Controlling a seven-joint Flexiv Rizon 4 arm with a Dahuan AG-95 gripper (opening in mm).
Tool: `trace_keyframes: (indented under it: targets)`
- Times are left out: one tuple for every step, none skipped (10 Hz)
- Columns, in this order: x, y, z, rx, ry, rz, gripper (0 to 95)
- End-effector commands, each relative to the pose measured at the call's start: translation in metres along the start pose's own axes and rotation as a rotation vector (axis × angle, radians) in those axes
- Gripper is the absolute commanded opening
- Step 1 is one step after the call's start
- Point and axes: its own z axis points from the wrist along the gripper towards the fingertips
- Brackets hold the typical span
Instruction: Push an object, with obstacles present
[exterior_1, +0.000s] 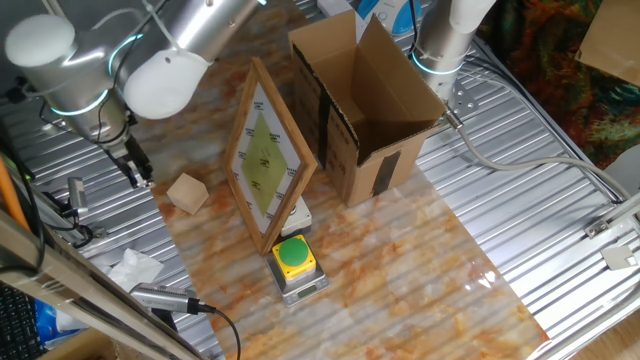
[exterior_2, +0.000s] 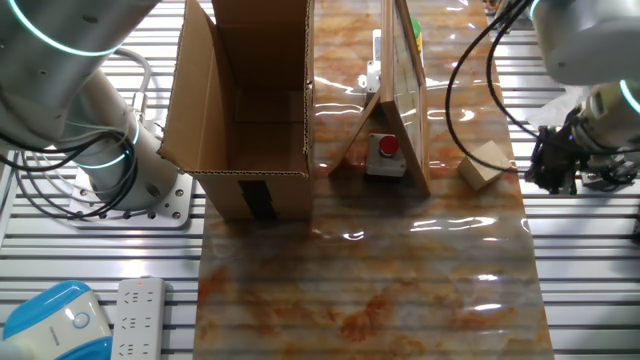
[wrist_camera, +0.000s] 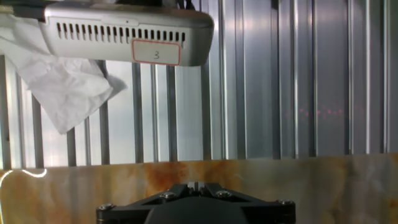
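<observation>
Blk gripper (exterior_1: 138, 172) nr tan wood cube (exterior_1: 187, 192).

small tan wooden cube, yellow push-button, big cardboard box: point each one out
small tan wooden cube (exterior_1: 187, 193), one fixed view, top face
yellow push-button on grey base (exterior_1: 293, 254), one fixed view, yellow cap
large brown cardboard box (exterior_1: 383, 168), one fixed view, front wall

End effector (wrist_camera: 198, 186) fingertips below hand view's edge.
</observation>
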Motion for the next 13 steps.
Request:
trace_keyframes:
  targets:
    - [-0.0004, 0.0003, 0.0019, 0.007, -0.003, 0.004, 0.0]
    - [-0.0004, 0.0003, 0.0019, 0.025, 0.001, 0.004, 0.0]
    - [-0.0004, 0.0003, 0.0019, 0.047, 0.016, 0.013, 0.0]
    - [-0.0004, 0.0003, 0.0019, 0.047, 0.018, 0.022, 0.0]
    - [-0.0004, 0.0003, 0.0019, 0.046, 0.018, 0.028, 0.0]
    - [-0.0004, 0.0003, 0.0019, 0.044, 0.021, 0.041, 0.0]
    - [-0.0004, 0.0003, 0.0019, 0.047, 0.022, 0.043, 0.0]
    - [-0.0004, 0.0003, 0.0019, 0.067, 0.023, 0.036, 0.0]
    - [-0.0004, 0.0003, 0.0019, 0.098, 0.026, 0.030, 0.0]
    - [-0.0004, 0.0003, 0.0019, 0.106, 0.031, 0.037, 0.0]
    - [-0.0004, 0.0003, 0.0019, 0.111, 0.040, 0.060, 0.0]
    - [-0.0004, 0.0003, 0.0019, 0.126, 0.047, 0.062, 0.0]
    - [-0.0004, 0.0003, 0.0019, 0.129, 0.054, 0.071, 0.0]
